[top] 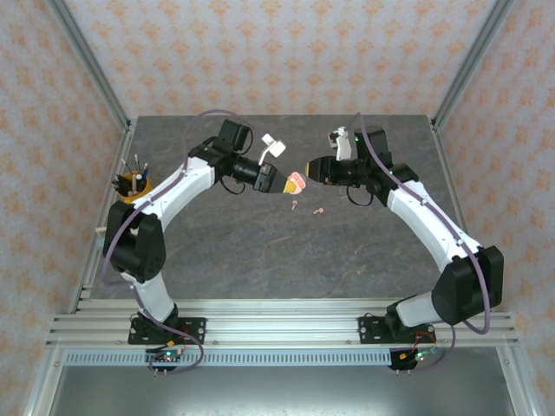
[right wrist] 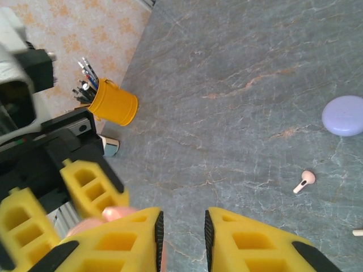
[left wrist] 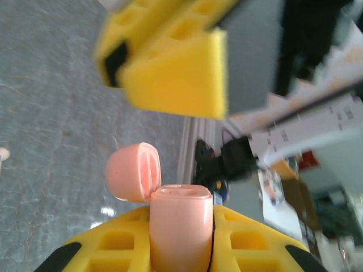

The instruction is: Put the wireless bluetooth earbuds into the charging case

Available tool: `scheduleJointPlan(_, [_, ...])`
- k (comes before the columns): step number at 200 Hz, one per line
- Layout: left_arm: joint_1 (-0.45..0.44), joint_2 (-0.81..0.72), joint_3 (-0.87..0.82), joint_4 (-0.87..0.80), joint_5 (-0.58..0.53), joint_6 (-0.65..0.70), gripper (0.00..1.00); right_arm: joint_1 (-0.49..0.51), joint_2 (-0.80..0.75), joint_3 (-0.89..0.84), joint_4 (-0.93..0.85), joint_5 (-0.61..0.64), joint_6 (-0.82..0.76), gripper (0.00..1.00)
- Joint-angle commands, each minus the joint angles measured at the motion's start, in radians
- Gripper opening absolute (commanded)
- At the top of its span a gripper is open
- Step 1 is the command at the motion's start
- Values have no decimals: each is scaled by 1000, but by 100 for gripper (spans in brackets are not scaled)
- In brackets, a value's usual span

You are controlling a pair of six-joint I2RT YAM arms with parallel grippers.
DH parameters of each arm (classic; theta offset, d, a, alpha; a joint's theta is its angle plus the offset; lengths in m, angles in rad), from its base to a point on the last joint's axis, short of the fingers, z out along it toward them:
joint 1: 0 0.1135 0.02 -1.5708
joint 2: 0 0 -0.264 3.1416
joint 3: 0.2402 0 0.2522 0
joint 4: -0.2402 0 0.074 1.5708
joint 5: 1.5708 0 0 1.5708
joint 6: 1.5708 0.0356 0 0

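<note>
Pink round plastic charging case (left wrist: 180,224), lid flipped open, is clamped in the left claw (top: 284,183). The right claw (right wrist: 180,226), just beside the case, is narrowly parted and seemingly empty. It should next go to the open case held in the left claw.

- Table (right wrist: 238,85): grey, stone-like, with pale and rust-coloured veins.
- Walls (top: 286,52): cream with a repeating orange floral motif.
- Right gripper (right wrist: 181,241): yellow fingers (right wrist: 255,243) with black inner pads.
- Charging case (left wrist: 181,226) and its lid (left wrist: 133,170): salmon pink.
- Second case (right wrist: 343,115): lilac.
- Earbud (right wrist: 303,181): pale pink.
- Pen cup (right wrist: 115,103): orange-yellow.
- Arms (top: 186,186): white with black joints.
</note>
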Motion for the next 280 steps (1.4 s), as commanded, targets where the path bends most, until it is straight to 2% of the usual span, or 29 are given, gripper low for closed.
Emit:
scheduleJointPlan(1, [2,94,161,-565,177,469,0,-5,3,-11,50,-52,-10,27])
scheduleJointPlan(7, [11,155,220,-752,235,649,0,-5,1,-14,49,-52,-12,27])
scheduleJointPlan(11, [22,194,265,-902,271,827,0,-5,-1,-15,49,-52,-12,27])
scheduleJointPlan(14, [34,229,309,-1094,309,1001,0,-4,-3,-17,47,-50,-12,27])
scheduleJointPlan(16, [42,248,317,-1136,323,1042,0,-5,-4,-18,47,-48,-12,27])
scheduleJointPlan(24, [65,287,321,-1157,331,1024,0,-5,-11,-25,47,-43,-12,27])
scheduleJointPlan(46, [75,320,258,-1157,329,1094,0,-5,-37,-38,40,-22,-12,27])
scheduleJointPlan(105, [101,305,174,-1156,331,1161,0,-5,-50,-105,98,-41,32,27])
scheduleJointPlan(150, [104,290,279,-1156,332,1136,0,-5,-76,-128,137,-34,74,27])
scheduleJointPlan(210, [83,367,474,-1156,329,1044,0,8,-105,-123,111,-157,58,28])
scheduleJointPlan(280, [70,387,479,-1156,329,1040,0,61,-67,-83,77,-132,21,27])
